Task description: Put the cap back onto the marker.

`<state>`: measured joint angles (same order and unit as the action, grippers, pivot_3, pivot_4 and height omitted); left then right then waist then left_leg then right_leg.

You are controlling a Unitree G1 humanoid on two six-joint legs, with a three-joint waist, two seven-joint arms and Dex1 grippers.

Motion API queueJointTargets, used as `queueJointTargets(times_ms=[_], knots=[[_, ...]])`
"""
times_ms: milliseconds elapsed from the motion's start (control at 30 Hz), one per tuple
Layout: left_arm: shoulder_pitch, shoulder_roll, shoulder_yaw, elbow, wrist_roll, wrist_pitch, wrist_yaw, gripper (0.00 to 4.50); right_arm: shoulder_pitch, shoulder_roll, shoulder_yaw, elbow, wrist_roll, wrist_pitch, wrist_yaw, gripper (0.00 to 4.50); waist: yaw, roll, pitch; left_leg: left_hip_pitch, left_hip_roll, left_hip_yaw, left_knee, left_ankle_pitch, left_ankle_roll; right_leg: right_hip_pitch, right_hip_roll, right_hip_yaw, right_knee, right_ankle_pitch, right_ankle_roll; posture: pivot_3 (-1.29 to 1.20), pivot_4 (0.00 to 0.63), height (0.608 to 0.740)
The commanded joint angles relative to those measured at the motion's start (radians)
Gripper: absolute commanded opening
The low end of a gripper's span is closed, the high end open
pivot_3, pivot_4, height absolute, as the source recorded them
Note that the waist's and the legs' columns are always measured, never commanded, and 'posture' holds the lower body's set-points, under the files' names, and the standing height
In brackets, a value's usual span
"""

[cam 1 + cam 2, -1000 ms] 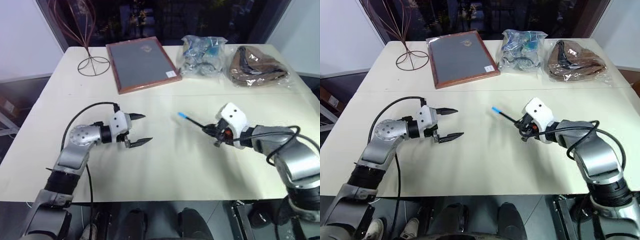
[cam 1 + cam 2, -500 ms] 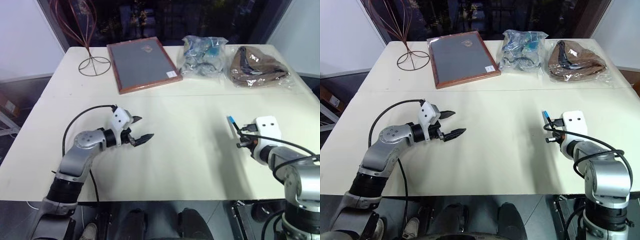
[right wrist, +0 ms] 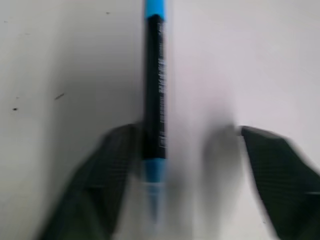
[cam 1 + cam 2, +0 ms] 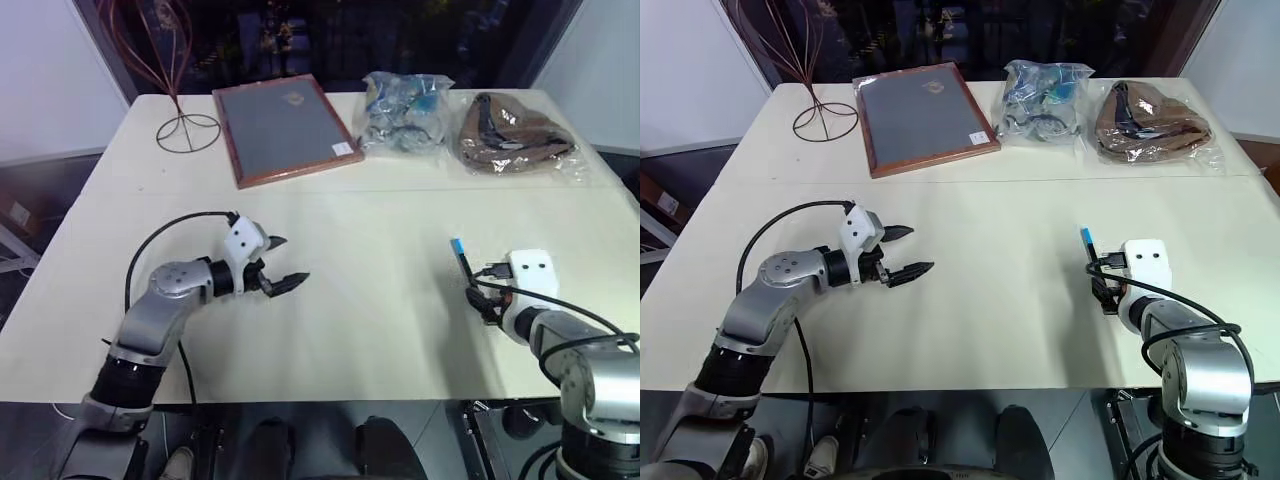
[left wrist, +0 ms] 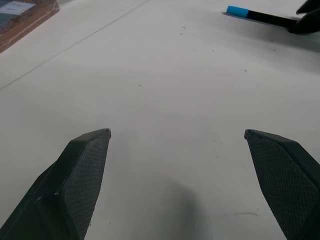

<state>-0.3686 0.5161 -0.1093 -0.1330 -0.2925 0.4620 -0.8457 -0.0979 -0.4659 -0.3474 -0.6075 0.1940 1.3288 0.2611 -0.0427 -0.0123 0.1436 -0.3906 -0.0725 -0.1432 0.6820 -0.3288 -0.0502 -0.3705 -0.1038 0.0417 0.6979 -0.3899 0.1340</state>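
Marker released on the table, cap on its far end.

The right gripper (image 3: pixel 187 165) was seen with its fingers spread, the marker (image 3: pixel 154 85) lying on the table (image 4: pixel 380 300) against the inner side of one finger and no longer pinched. The cap (image 4: pixel 457 245) was seated on the marker's far end, pointing away from the robot. The left gripper (image 4: pixel 285 262) was held spread and empty, well apart, over bare tabletop. A framed board (image 4: pixel 283 127) and two plastic bags (image 4: pixel 405 110) were lying along the far edge.
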Motion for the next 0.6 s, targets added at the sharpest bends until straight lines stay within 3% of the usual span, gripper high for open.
queueJointTargets(times_ms=[33,367,600], knots=[[-0.018,0.026,-0.024,-0.033,0.000,-0.029,-0.052,4.50,0.036,-0.105,0.045,-0.056,0.022,-0.046,0.069,4.48,0.002,0.000,0.000,0.000,0.000,0.000,0.000,0.000,0.000,0.000,0.000,0.000,0.000,0.000,0.000,0.00,0.150,0.740],[-0.173,-0.006,-0.094,0.169,0.054,-0.206,-0.174,4.50,0.031,-0.375,-0.124,-0.231,0.191,0.052,0.306,4.48,0.022,0.000,0.000,0.000,0.000,0.001,0.001,-0.001,0.001,0.004,0.000,0.000,-0.006,0.000,0.000,0.00,0.150,0.740],[-0.276,-0.088,-0.124,0.328,0.079,-0.300,-0.223,4.50,0.027,-0.473,-0.234,-0.313,0.268,0.139,0.389,4.48,0.032,0.000,0.000,0.000,0.000,0.001,0.002,-0.001,0.002,0.009,0.001,-0.003,-0.011,0.000,0.000,0.00,0.150,0.740]])
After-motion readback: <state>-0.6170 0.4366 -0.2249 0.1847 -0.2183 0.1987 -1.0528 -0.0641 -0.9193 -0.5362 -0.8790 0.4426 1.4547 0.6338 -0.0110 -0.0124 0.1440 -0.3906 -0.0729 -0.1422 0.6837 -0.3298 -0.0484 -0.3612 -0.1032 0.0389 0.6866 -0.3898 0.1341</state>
